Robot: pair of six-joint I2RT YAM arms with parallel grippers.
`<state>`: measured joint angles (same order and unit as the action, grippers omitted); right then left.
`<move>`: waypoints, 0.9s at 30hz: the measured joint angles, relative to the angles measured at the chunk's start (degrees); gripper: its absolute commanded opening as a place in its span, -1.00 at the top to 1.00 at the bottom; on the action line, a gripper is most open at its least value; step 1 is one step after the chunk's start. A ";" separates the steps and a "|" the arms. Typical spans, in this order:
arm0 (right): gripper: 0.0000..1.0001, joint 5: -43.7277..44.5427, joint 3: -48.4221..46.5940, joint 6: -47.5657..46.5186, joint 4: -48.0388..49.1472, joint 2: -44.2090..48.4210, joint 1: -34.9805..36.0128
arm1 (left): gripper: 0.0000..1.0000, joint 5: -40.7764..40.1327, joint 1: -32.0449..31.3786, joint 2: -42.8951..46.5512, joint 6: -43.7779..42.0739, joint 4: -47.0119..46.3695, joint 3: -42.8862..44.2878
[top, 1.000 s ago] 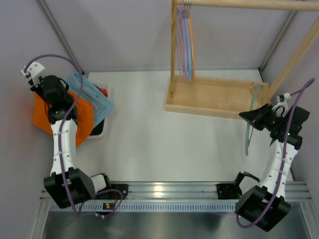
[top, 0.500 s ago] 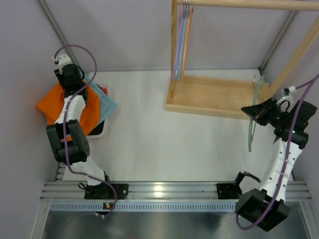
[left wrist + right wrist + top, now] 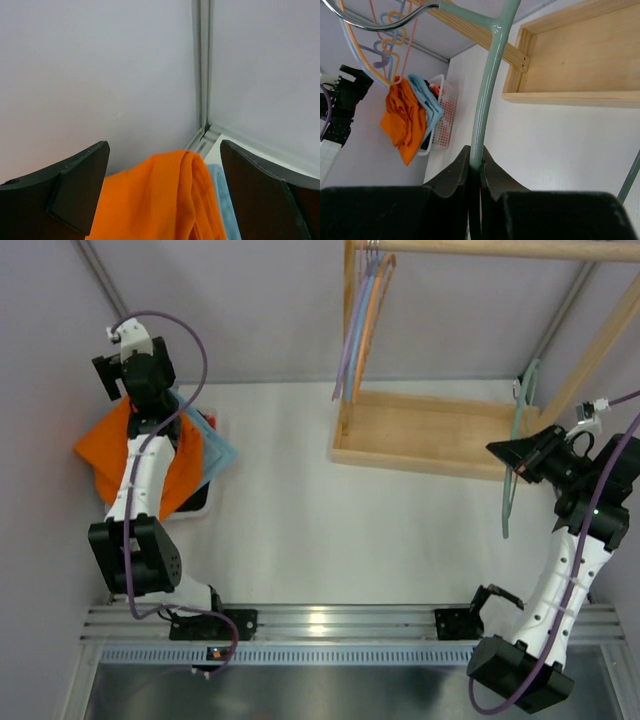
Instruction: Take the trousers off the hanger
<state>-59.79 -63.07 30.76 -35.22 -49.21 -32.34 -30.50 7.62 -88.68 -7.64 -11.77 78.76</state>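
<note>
The bright orange trousers lie bunched over the basket at the far left, off the hanger; they also show in the right wrist view. My left gripper hovers just above them near the back corner. Its jaws stand wide open, with the orange fabric loose below and between them. The pale mint-green hanger hangs bare at the right, beside the wooden rack. My right gripper is shut on its thin bar, jaws pinched around it.
A light blue cloth lies next to the trousers on the white basket. A wooden tray with posts and a top rail stands at the back right. Blue, lavender and orange hangers hang from the rail.
My left gripper has opened and let go of the trousers, after carrying them toward the back left corner. My right arm has raised the hanger slightly toward the rack.
</note>
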 measured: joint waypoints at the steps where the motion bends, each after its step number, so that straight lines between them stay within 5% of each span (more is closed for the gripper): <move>1: 1.00 -0.04 -0.24 0.52 0.13 0.11 0.09 | -0.97 0.74 -0.13 2.01 0.02 0.33 0.68; 12: 1.00 1.16 -1.88 16.24 12.76 0.31 5.49 | -0.97 15.89 -0.13 27.08 3.06 1.92 -2.60; 21: 1.00 9.05 -9.11 28.17 26.99 -11.04 20.76 | -0.98 48.46 -0.15 36.72 11.78 8.00 -6.34; 27: 1.00 12.46 -19.69 33.92 33.16 -21.86 28.79 | -0.98 61.44 -0.22 37.97 19.82 10.19 -5.35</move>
<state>-47.33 -82.76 64.69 -2.07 -71.07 -3.55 30.94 7.40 -50.72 12.19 -1.58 73.41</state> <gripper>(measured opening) 0.076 0.987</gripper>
